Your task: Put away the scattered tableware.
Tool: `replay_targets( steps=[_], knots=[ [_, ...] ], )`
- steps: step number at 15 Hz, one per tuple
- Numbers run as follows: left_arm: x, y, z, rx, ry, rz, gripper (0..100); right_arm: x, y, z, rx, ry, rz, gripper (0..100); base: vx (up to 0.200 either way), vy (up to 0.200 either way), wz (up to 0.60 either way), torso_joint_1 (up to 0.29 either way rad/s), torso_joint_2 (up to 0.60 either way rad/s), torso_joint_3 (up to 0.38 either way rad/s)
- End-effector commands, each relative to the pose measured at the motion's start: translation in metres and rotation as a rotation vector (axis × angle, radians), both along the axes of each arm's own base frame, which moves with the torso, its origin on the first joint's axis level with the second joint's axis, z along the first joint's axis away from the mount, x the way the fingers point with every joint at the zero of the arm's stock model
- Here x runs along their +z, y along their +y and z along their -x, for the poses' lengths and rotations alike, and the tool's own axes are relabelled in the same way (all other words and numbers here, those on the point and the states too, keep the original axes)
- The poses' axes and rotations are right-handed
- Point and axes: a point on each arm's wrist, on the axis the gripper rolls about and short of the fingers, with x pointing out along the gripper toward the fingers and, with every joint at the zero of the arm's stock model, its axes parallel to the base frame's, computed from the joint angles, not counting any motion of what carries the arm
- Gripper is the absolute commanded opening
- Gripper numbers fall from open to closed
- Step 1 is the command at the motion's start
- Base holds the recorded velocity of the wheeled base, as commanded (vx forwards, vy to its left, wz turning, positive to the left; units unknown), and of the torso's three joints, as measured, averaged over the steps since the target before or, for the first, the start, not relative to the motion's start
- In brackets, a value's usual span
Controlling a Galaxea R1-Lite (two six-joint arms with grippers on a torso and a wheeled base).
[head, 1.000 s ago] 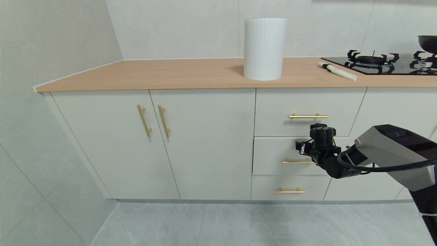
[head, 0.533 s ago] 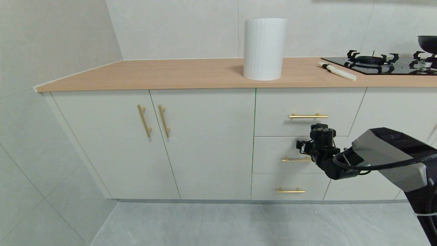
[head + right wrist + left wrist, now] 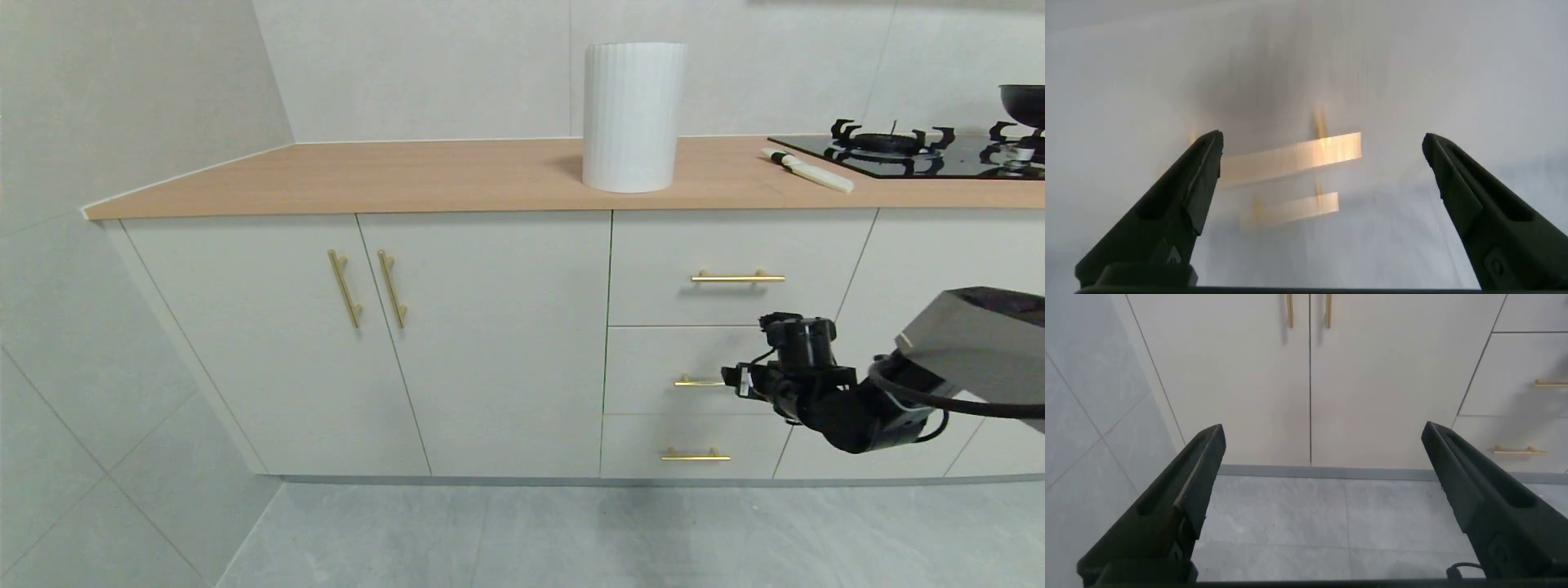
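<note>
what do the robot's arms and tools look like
The right arm has an angular grey shell, then a rounded black wrist. A black cable loops along it toward the black right tool. In the wrist views, the left tool and the right tool each have two dark, flat fingers that taper to blunt tips.

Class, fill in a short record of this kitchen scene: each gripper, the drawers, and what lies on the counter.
Right gripper: fingers open, at the middle drawer handle
Left gripper: fingers open, holding nothing, facing the cabinet doors
Drawers: three, all shut
Counter: white ribbed container; white utensil beside the hob
</note>
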Motion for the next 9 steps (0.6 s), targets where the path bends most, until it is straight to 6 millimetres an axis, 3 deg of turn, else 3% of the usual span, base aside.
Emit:
replay_targets(
  steps=[1, 6, 9],
  knots=[
    [0.0, 0.0, 0.0, 0.001, 0.0, 0.0, 100, 0.086, -0.008, 0.085, 0.046, -0.1, -0.016, 100, 0.0, 0.0, 0.0, 0.0, 0.0, 0.0],
    [0.0, 0.0, 0.0, 0.001, 0.001, 0.0, 100, 0.196, -0.038, 0.222, 0.054, -0.472, 0.023, 100, 0.0, 0.0, 0.0, 0.0, 0.0, 0.0],
    [0.0, 0.0, 0.0, 0.001, 0.0, 0.0, 100, 0.223, -0.056, 0.308, 0.051, -0.561, 0.074, 100, 0.0, 0.0, 0.0, 0.0, 0.0, 0.0]
  ],
)
